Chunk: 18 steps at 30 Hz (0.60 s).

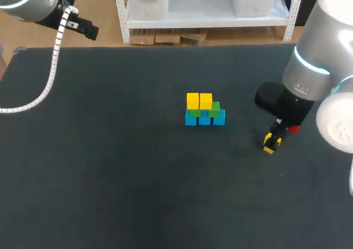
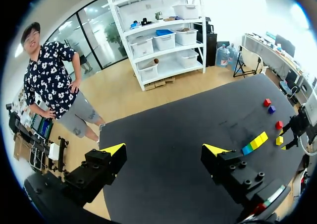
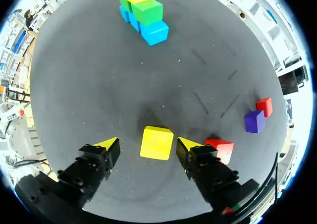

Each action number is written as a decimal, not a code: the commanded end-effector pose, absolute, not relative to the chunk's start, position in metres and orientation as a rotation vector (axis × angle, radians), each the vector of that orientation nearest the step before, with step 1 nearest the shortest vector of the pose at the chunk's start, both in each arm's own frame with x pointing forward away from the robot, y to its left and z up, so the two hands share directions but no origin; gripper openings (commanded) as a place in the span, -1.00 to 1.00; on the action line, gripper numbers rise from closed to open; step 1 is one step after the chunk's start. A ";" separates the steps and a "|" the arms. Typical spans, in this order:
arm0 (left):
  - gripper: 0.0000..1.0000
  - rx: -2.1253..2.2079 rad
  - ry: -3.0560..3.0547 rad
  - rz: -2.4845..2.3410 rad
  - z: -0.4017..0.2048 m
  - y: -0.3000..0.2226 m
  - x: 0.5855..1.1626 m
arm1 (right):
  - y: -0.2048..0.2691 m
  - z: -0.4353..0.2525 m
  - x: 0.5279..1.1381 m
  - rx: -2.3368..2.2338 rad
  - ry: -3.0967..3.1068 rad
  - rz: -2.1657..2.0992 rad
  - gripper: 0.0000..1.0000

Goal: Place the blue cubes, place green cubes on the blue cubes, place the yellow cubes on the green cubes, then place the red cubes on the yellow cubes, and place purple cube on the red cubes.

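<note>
While the stack (image 1: 204, 112) stands in the middle of the surface (image 1: 110, 150) in the head view, blue under green under two yellow, the right arm (image 1: 298, 103) hangs low well to its right. From the left wrist, the left fingers (image 2: 115, 150) gape over bare surface, pinching nothing. From the right wrist, the right fingers (image 3: 107, 147) are spread either side of a loose yellow cube (image 3: 157, 142), seemingly not touching (a red cube (image 3: 221, 148) crowds one finger). It looks light, rigid, smooth-faced; I'd pinch two opposite flat sides squarely.
</note>
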<state>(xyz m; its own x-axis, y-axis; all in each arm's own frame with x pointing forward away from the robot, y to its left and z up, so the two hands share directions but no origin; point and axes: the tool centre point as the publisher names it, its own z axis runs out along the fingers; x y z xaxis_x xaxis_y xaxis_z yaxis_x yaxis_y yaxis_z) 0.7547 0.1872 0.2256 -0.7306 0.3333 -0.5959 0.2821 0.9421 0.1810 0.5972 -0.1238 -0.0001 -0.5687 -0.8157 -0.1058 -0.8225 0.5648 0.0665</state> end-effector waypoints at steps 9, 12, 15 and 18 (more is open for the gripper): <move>1.00 0.437 2.434 0.101 0.226 0.188 0.754 | -0.123 0.010 0.600 -1.526 2.672 0.110 -1.00; 1.00 0.437 2.434 0.101 0.226 0.188 0.754 | -0.125 0.019 0.601 -1.585 2.622 0.071 -1.00; 1.00 0.437 2.434 0.101 0.226 0.188 0.754 | -0.127 0.034 0.605 -1.630 2.567 0.076 -1.00; 1.00 0.437 2.434 0.101 0.226 0.188 0.754 | -0.128 0.050 0.612 -1.657 2.509 0.130 -1.00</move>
<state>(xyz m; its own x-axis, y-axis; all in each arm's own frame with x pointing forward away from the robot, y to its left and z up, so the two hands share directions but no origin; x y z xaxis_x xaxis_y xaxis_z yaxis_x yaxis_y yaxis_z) 0.7547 0.1873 0.2256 -0.7307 0.3333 -0.5959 0.2821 0.9422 0.1810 0.6141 -0.1180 0.0351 -0.4021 -0.9064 -0.1293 -0.9128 0.4079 -0.0205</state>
